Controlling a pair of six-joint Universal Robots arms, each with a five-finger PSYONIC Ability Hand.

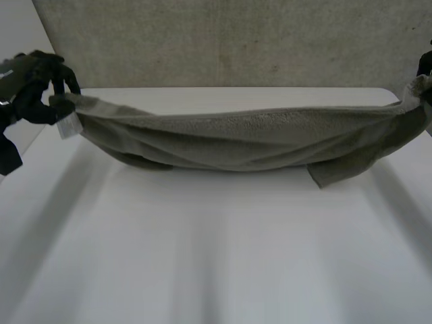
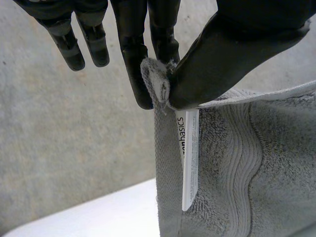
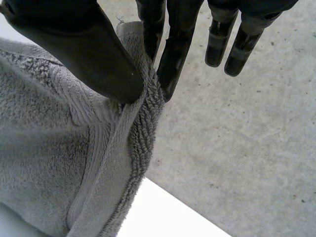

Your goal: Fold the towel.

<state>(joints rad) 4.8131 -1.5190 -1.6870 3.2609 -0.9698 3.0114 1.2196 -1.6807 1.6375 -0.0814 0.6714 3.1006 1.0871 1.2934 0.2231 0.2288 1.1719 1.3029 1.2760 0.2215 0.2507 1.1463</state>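
A grey-green towel (image 1: 250, 138) hangs stretched between my two hands above the white table (image 1: 216, 256), sagging in the middle, its lowest folds close to the tabletop. My left hand (image 1: 37, 88) pinches one end corner of the towel (image 2: 237, 163) between thumb (image 2: 222, 59) and fingers (image 2: 136, 54), beside a white label (image 2: 187, 158). My right hand (image 1: 425, 67) pinches the opposite end corner of the towel (image 3: 54, 148) between thumb (image 3: 94, 54) and fingers (image 3: 173, 54). A loose corner hangs down near the right end.
A grey concrete-like wall (image 1: 236, 40) stands right behind the table's far edge. The table's near half stretches bare in front of the towel.
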